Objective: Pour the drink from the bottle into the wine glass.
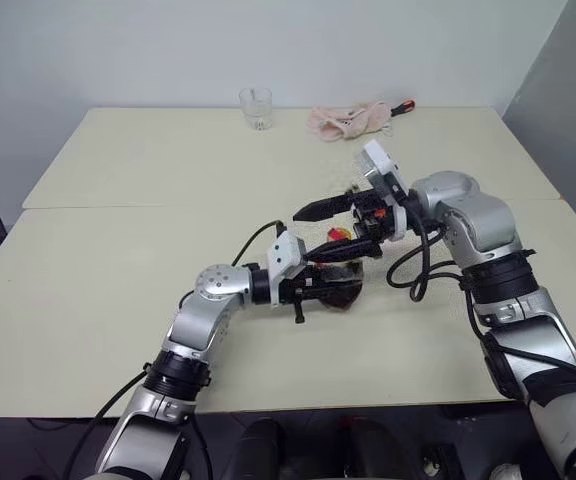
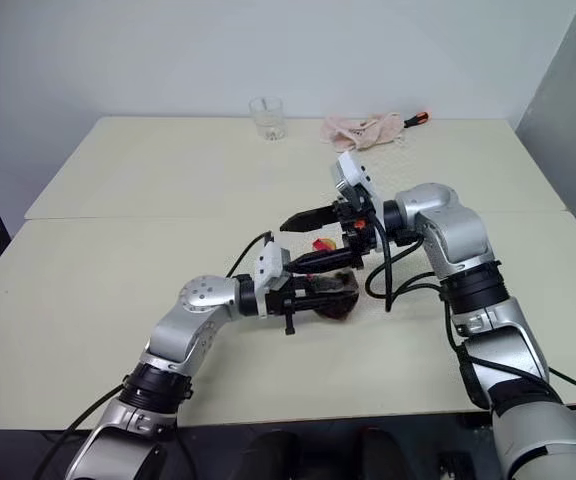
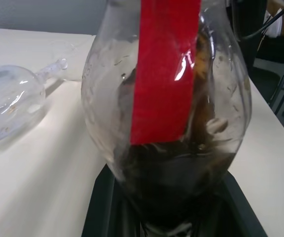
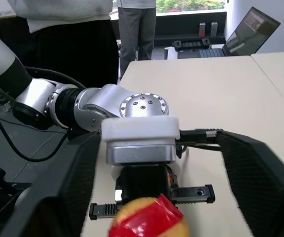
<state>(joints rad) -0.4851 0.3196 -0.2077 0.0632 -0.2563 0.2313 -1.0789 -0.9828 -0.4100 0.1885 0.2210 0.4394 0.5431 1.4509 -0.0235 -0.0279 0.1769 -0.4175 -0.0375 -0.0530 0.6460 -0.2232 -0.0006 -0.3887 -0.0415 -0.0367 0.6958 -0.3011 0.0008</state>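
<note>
The bottle (image 3: 166, 113) is a squat, bulbous vessel of clear, scuffed plastic, held above the middle of the tabletop (image 1: 118, 290); a flat red label strip (image 3: 164, 69) runs down its rounded side, and the drink (image 3: 176, 182), dark brown and nearly black, sits pooled in the part of the belly nearest the fingers; the yellow cap (image 4: 149, 219), wrapped with glossy red tape, is still on. The left gripper (image 1: 330, 283) has its black fingers clenched on the bottle's body; the right gripper (image 1: 340, 228), just above and beside it near the cap, has its tapered black fingers (image 1: 318, 209) spread wide and released, grasping nothing. In the left wrist view the wine glass (image 3: 9, 106), clear with a rounded bowl and thin stem, lies on its side on the pale matte tabletop close to the bottle. Well apart, near the far edge, stand a short clear tumbler (image 1: 256, 108) and a crumpled pinkish cloth (image 1: 348, 120); a tool with a red handle (image 1: 402, 105) lies just beside the cloth.
</note>
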